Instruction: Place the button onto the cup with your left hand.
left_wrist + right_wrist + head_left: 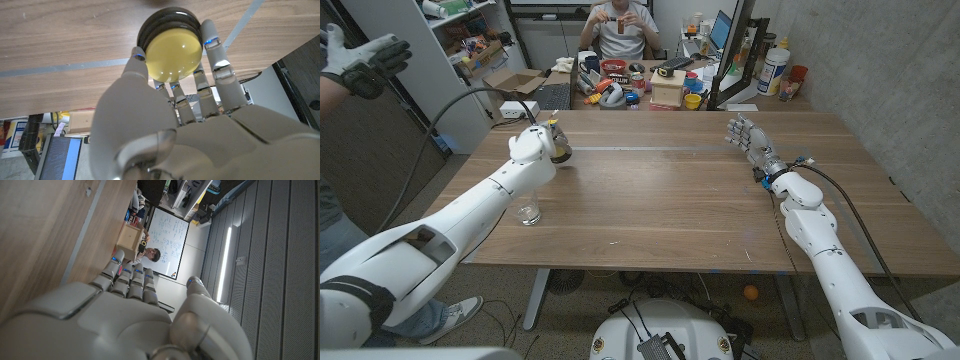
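Your left hand (542, 140) grips the yellow button (174, 59) near the worktop's (660, 200) far left edge; the clear cup (530, 212) stands nearer its left edge. Your right hand (748, 138) has fingers spread, holding nothing.

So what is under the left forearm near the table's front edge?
A clear cup stands on the table, partly covered by the left arm. The left hand grips the yellow button farther back. The cup looks empty.
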`<action>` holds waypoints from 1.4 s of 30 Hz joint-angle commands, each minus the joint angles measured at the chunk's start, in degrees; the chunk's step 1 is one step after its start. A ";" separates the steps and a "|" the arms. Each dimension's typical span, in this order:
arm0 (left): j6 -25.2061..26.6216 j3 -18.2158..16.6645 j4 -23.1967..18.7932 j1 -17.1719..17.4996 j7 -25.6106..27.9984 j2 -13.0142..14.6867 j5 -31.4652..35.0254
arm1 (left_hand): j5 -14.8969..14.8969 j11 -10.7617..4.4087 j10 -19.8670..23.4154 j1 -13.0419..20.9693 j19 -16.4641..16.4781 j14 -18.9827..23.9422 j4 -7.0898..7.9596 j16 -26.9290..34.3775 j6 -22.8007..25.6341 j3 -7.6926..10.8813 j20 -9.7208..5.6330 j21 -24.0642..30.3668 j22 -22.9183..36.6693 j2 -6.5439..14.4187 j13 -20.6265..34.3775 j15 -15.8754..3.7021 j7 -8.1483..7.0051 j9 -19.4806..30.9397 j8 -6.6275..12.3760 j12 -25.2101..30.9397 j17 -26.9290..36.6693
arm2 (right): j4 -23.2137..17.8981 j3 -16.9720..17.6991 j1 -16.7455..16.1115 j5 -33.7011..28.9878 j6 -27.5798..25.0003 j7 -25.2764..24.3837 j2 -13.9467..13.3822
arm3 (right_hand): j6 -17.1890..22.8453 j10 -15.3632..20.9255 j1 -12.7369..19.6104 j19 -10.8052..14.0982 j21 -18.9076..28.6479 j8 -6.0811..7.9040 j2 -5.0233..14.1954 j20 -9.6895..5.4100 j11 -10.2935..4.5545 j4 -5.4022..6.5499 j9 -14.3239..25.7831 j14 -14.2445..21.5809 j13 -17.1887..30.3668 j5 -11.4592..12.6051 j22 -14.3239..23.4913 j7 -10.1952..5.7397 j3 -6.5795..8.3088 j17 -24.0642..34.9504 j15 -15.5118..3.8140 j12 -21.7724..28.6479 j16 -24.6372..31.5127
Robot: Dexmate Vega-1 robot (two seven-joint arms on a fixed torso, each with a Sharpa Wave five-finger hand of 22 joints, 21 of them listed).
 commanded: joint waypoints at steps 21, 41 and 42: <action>0.91 -5.57 -17.03 8.08 -3.71 7.49 1.34 | 0.41 0.45 0.80 3.68 -0.77 5.64 0.88 -0.13 0.05 0.61 -0.02 -1.00 0.24 4.61 0.74 -3.98 0.54 0.11 -0.12 -0.12 1.38 | -7.75 -0.43 -3.86 -0.59 -2.80 -3.52 -0.73 | -0.07 0.06 -0.44 0.80 -0.53 0.43 0.21 0.21 -0.09 -0.23 -0.05 0.36 0.27 0.35 0.32 -0.41 -0.22 -0.03 -0.02 0.17 -0.06; -2.85 -12.79 -27.66 15.71 -4.50 13.37 -2.46 | 0.52 0.84 1.29 3.40 -0.90 6.92 1.15 -0.13 0.27 0.88 0.05 -1.34 0.29 4.68 1.13 -3.71 1.15 0.03 -0.09 -0.16 1.48 | -12.01 -1.19 -5.81 -1.49 -4.01 -6.44 -0.54 | -0.03 0.09 -0.47 1.06 -0.90 0.45 0.32 0.31 -0.10 -0.30 -0.05 0.41 0.27 0.35 0.33 -0.33 -0.21 -0.04 0.02 0.19 -0.07; -3.07 -13.25 -28.14 16.26 -4.42 13.67 -2.74 | 0.53 0.83 1.33 3.39 -0.91 6.93 1.16 -0.14 0.28 0.89 0.04 -1.35 0.30 4.68 1.14 -3.72 1.21 0.03 -0.09 -0.15 1.49 | -12.22 -1.23 -5.89 -1.51 -4.14 -6.62 -0.51 | -0.05 0.09 -0.47 1.07 -0.91 0.45 0.32 0.31 -0.10 -0.30 -0.05 0.41 0.27 0.34 0.33 -0.32 -0.21 -0.04 0.01 0.19 -0.07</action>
